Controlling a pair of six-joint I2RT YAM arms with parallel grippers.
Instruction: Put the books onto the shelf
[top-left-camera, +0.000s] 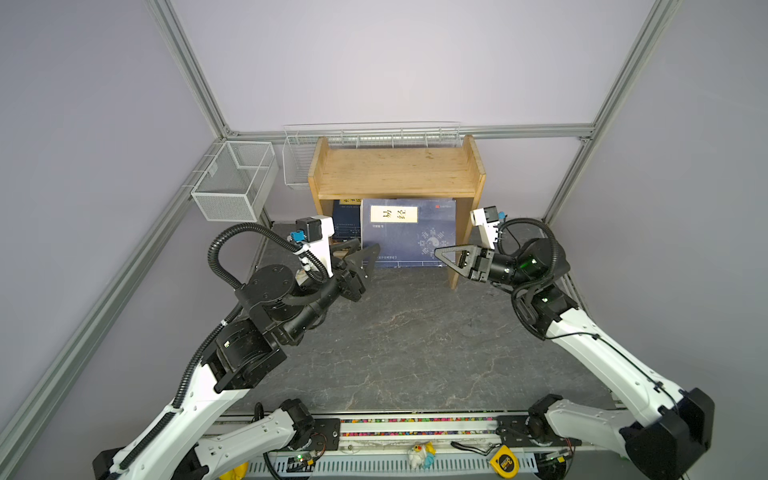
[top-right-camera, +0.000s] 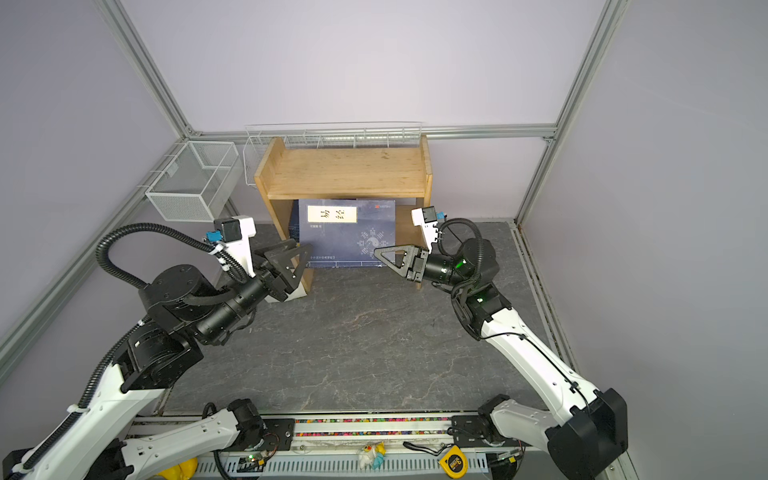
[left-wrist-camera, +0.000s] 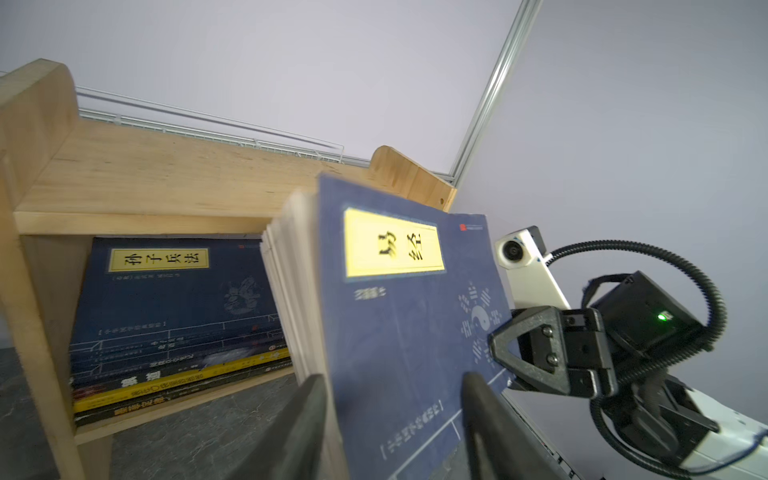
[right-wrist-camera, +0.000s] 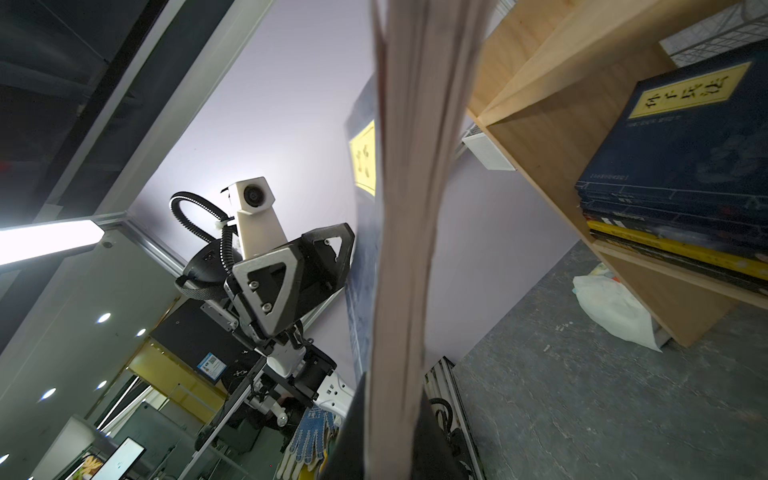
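One navy paperback (top-left-camera: 409, 232) stands upright before the lower opening of the wooden shelf (top-left-camera: 395, 170). Its matte cover faces outward, with a pale yellow rectangular title label and a ring of trigram marks. The right pincer (top-left-camera: 440, 252) is clamped tight on the book's right edge. In the right wrist view the cream page edges run between those jaws, blurred and cut off at both ends. The left pincer (top-left-camera: 368, 247) has its black triangular fingers (left-wrist-camera: 299, 415) spread apart at the book's lower left corner, closed on nothing. Whether they touch the cover cannot be told, nor whether the book's lower edge rests on anything.

Inside the lower compartment a flat stack of books (left-wrist-camera: 174, 299) lies on the board. A navy cover is on top, a yellow spine (left-wrist-camera: 187, 382) sits lower down and dark ones lie beneath; their count is unclear. A crumpled white packet (right-wrist-camera: 615, 307) lies on the grey, veined, stone-look bench (top-left-camera: 395, 332) against the shelf's side panel.
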